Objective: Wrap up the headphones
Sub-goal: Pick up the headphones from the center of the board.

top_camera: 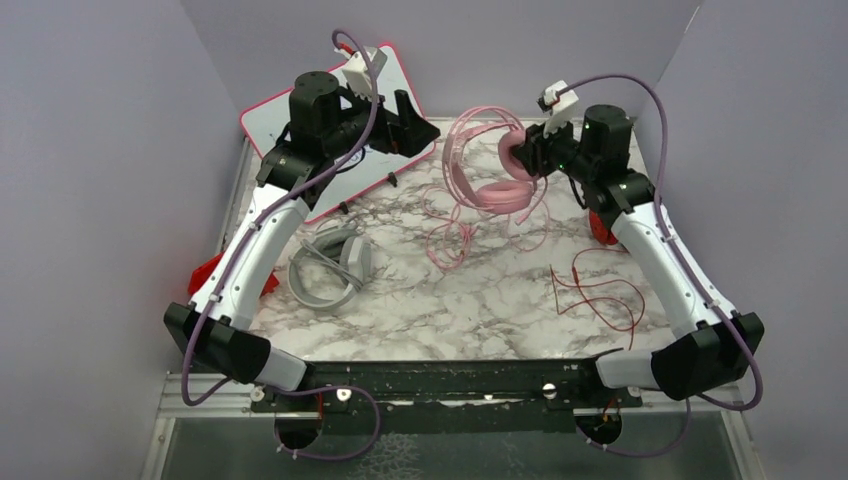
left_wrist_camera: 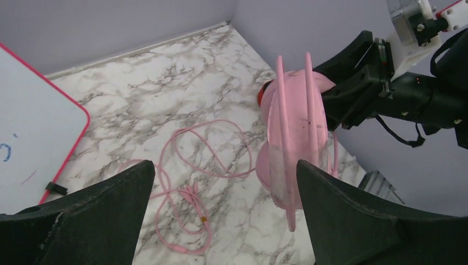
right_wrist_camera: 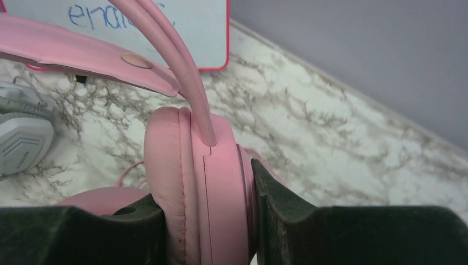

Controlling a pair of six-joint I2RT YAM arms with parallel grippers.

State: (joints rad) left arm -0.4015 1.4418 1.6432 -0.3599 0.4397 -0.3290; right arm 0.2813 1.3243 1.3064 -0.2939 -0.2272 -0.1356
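Your right gripper [right_wrist_camera: 207, 221] is clenched on one ear cup of the pink headphones [top_camera: 497, 195], holding the band upright, likely so the loose pink cable [left_wrist_camera: 187, 193] trails free for winding. Your left gripper [left_wrist_camera: 225, 171] stands spread and empty near their left, facing the headband. The grey headphones [top_camera: 325, 265] lie well left of the pink headphones. Right of them, the arm hides most of the red headphones [top_camera: 603, 228]; only the red cable [top_camera: 600, 290] shows plainly.
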